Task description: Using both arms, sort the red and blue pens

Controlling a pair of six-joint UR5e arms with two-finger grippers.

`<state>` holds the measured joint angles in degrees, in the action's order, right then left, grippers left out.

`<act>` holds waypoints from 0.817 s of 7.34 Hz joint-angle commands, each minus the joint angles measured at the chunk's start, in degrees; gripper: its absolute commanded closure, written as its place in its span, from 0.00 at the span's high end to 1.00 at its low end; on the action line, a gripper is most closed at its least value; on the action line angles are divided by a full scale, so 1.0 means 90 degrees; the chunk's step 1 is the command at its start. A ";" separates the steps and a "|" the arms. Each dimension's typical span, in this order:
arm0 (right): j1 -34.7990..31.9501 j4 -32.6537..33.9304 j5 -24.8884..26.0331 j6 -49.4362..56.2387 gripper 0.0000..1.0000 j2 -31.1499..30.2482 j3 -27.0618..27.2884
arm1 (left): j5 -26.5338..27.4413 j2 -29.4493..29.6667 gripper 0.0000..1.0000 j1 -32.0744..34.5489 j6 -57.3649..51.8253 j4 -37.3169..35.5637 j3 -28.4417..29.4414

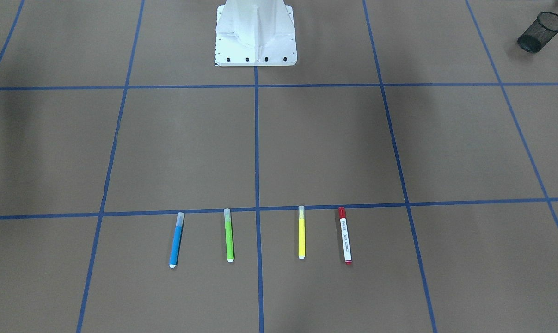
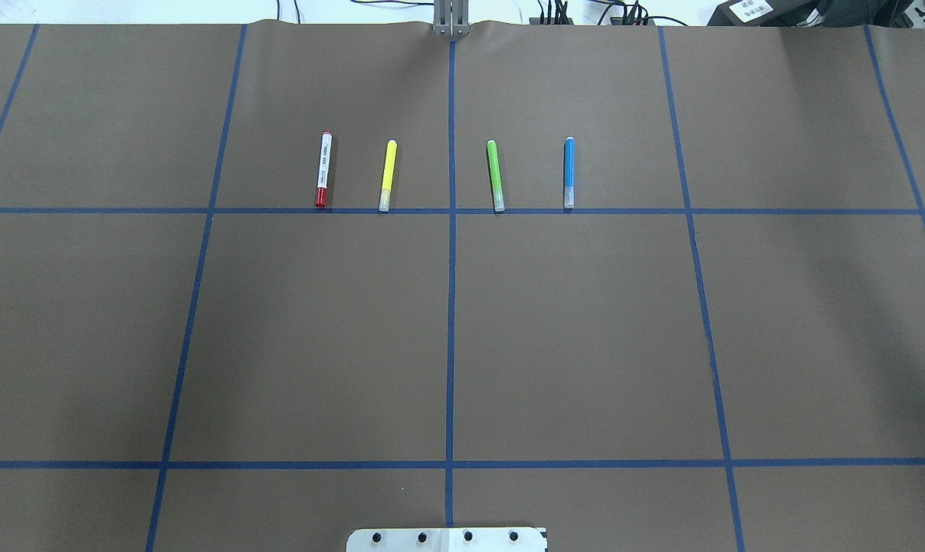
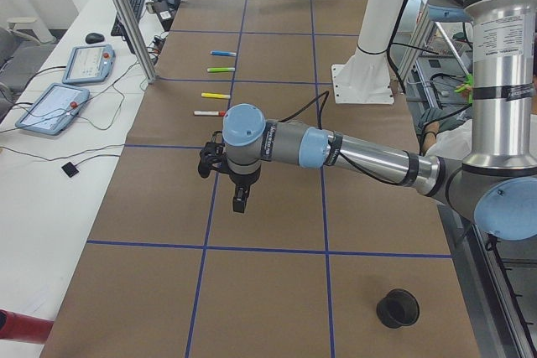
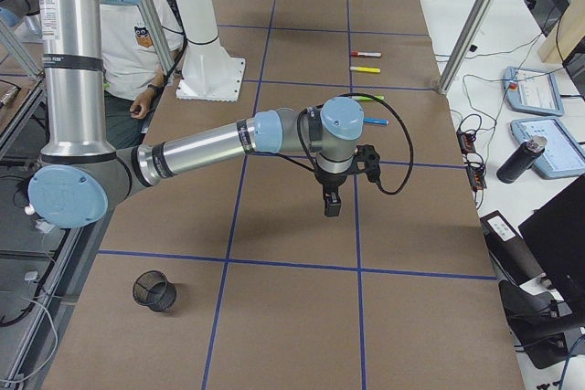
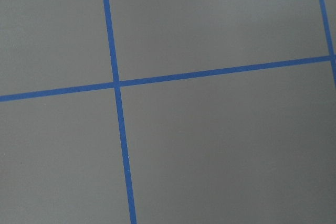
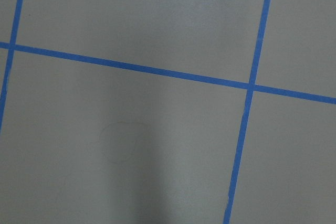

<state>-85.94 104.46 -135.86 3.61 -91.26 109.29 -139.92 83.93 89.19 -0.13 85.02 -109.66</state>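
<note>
Nearest the front camera, 4 markers lie parallel in a row on the brown table [image 1: 329, 148], with their caps at a blue tape line [image 1: 306, 206]. At the end on my left side is the red pen [image 1: 345, 235], and at the end on my right the blue pen [image 1: 176, 239]. The yellow marker [image 1: 301, 232] and green marker [image 1: 229, 235] lie between them. Left hand [image 3: 239, 199] and right hand [image 4: 331, 203] hang above the table, pointing down, well apart from the pens. Whether their fingers are spread or pressed together, I cannot tell.
</note>
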 commanded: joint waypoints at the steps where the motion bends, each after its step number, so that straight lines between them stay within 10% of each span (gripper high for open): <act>1: -0.0002 -0.0005 0.0018 -0.0030 1.00 -0.0133 0.0162 | -0.0039 -0.0049 0.99 -0.0007 0.0004 -0.0003 -0.0072; 6: 0.0008 -0.0005 -0.0410 -0.0030 1.00 -0.0182 0.0258 | -0.0049 -0.0058 0.99 -0.0017 0.0053 0.0006 -0.0013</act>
<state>-85.83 104.41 -137.85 3.37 -92.36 110.74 -140.40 83.47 89.04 0.16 85.12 -109.94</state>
